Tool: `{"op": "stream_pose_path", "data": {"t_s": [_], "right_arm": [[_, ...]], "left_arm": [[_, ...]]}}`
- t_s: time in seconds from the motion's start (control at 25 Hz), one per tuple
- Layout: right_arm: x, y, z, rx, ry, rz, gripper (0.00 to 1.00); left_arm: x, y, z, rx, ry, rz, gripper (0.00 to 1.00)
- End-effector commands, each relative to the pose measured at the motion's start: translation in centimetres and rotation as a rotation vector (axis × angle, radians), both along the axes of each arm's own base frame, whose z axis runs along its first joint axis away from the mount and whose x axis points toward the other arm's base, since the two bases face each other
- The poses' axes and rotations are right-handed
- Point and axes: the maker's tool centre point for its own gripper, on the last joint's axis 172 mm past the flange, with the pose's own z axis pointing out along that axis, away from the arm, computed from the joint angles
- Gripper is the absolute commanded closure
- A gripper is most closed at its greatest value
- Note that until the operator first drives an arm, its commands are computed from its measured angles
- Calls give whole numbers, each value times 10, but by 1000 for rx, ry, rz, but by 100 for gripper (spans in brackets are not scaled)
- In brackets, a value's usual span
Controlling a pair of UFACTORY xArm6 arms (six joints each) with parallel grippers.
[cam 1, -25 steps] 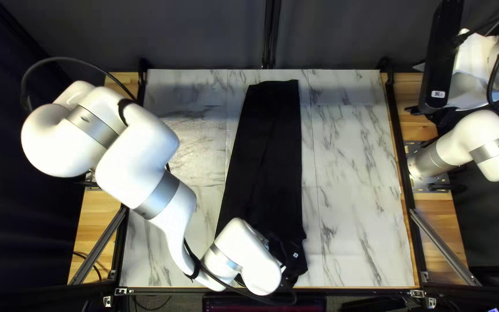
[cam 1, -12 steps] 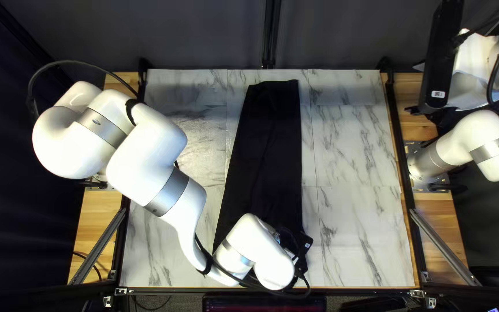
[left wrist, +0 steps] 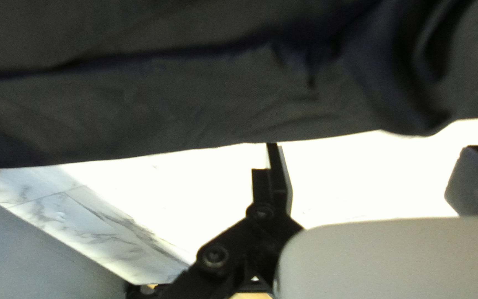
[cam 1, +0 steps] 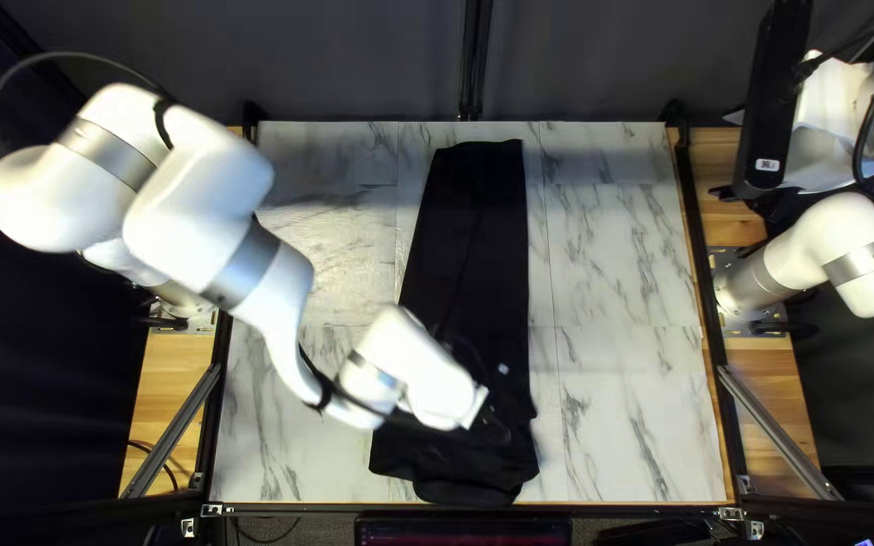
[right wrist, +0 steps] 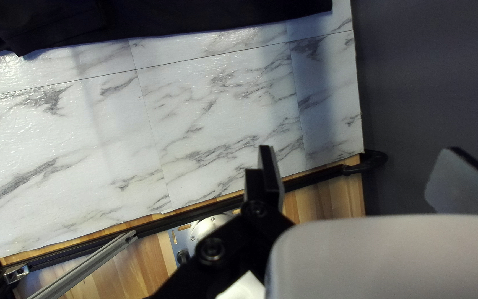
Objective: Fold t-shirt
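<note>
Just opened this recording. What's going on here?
Two robot arms are at work on a black t-shirt, which lies in a long strip down the table, seemingly partly folded. Neither holds it: the left end effector is open near the strip's near end, and the right end effector is open off at the right side.

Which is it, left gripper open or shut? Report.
Open: the left gripper shows its two fingers wide apart in the left wrist view.

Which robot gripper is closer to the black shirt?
Left. My left gripper is by the near end of the black shirt; my right gripper is well off to its right in the top left view.
</note>
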Motion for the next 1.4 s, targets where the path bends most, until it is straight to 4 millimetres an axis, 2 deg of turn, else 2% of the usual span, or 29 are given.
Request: {"op": "stream_pose_path", "data": {"t_s": [0.04, 0.2, 0.44, 0.68, 0.8, 1.04, 1.2, 1.24, 1.4], "right_arm": [[0, 0, 0, 0, 0, 0, 0], [0, 0, 0, 0, 0, 0, 0], [0, 0, 0, 0, 0, 0, 0], [0, 0, 0, 0, 0, 0, 0], [0, 0, 0, 0, 0, 0, 0], [0, 0, 0, 0, 0, 0, 0], [0, 0, 0, 0, 0, 0, 0], [0, 0, 0, 0, 0, 0, 0], [0, 0, 0, 0, 0, 0, 0]], "left_arm": [[-2, 11, -7, 63, -21, 2, 0], [6, 18, -14, 133, -37, -7, 0], [35, 1, -21, 160, -66, -60, 0], [53, -13, -23, 118, -110, -128, 0], [53, -10, -21, 112, -116, -144, 0], [40, 28, -6, 149, -94, -142, 0], [40, 42, -11, 140, -84, -197, 0], [39, 44, -18, 131, -78, -217, 0], [35, 38, -34, 108, -64, -256, 0]]}}
